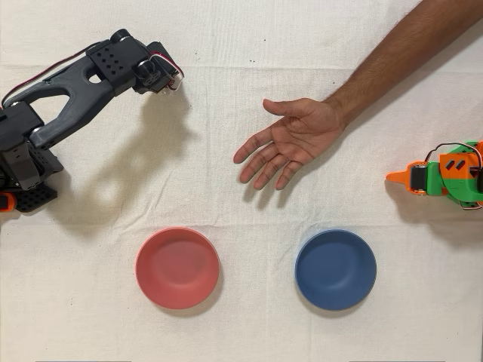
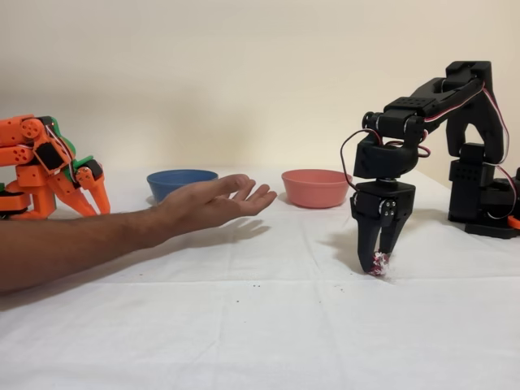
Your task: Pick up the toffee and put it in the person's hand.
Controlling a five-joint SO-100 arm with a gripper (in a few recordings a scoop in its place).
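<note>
No brand, label or writing can be read on anything here.

In the fixed view the black arm's claw (image 2: 378, 262) points straight down, its two dark fingers drawn together to a narrow point and pinched on the toffee (image 2: 379, 262), a tiny round candy in shiny magenta-red foil with clear crinkled wrapper ends. The candy sits at the fingertips, at or just above the white cloth-covered counter (image 2: 260, 325); whether it touches the cloth cannot be told. In the overhead view the claw (image 1: 160, 74) lies at the far left, and the candy is hidden beneath it.

The person's hand (image 2: 213, 201), bare, palm up with fingers spread, is held out on a long bare forearm near the middle of the counter, well apart from the claw. In the overhead view the hand (image 1: 290, 141) reaches in from the far right corner.

A round salmon-red plastic bowl (image 1: 177, 268) and a round blue plastic bowl (image 1: 336, 269) sit side by side, apart, on the near edge in the overhead view. An idle orange arm (image 1: 445, 175) stands at the right edge of that view.
</note>
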